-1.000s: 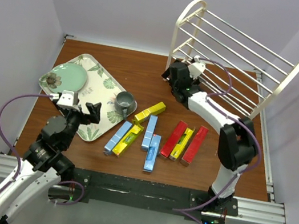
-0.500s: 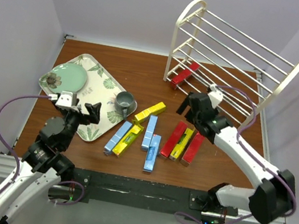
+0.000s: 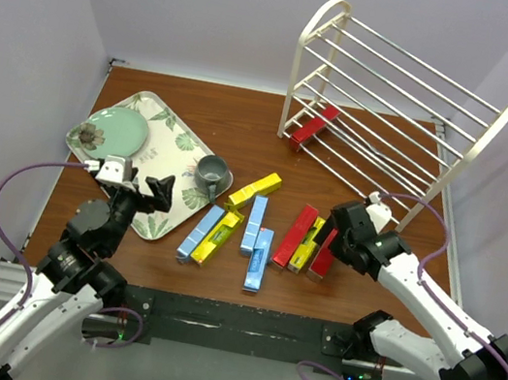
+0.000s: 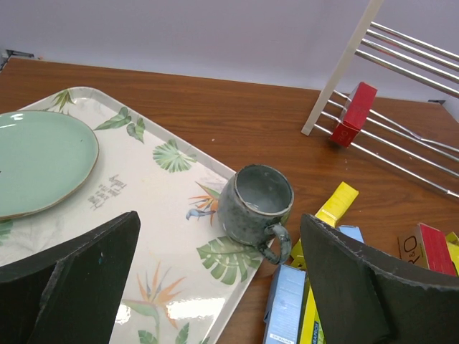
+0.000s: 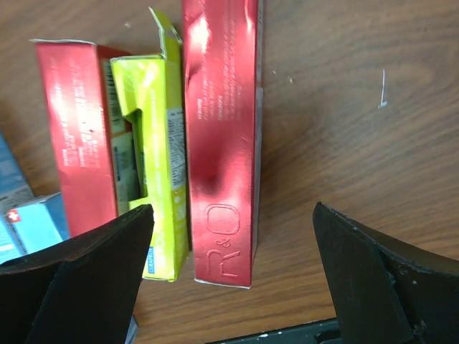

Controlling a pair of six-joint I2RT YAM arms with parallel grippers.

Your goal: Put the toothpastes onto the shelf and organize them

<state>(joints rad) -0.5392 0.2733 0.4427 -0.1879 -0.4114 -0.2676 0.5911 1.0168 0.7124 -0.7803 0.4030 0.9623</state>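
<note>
Right pincer (image 3: 337, 234) is wide open with nothing gripped, sitting over the near end of the rightmost red toothpaste box (image 5: 219, 143); in the wrist view that box lies between the two fingers, contact can't be told. It's one of a trio lying side by side mid-worktop (image 3: 247, 115), toward the near edge: second red box (image 3: 296, 236), yellow box (image 3: 309, 243) in the middle touching both. To their left is a loose cluster: angled yellow box (image 3: 255, 191) just beside the grey mug (image 3: 211, 174), three light blue boxes (image 3: 255, 224) and one more yellow (image 3: 218, 237). One red box (image 3: 312, 127) lies on the bottom tier of the white rod shelf (image 3: 475, 148), at its left end; the shelf stands at the back right corner. Left pincer (image 3: 140, 186) is also fully open and empty, above the near edge of the leaf-patterned tray (image 3: 176, 142) on the left side; green plate (image 3: 111, 133) and the mug are on the tray
</note>
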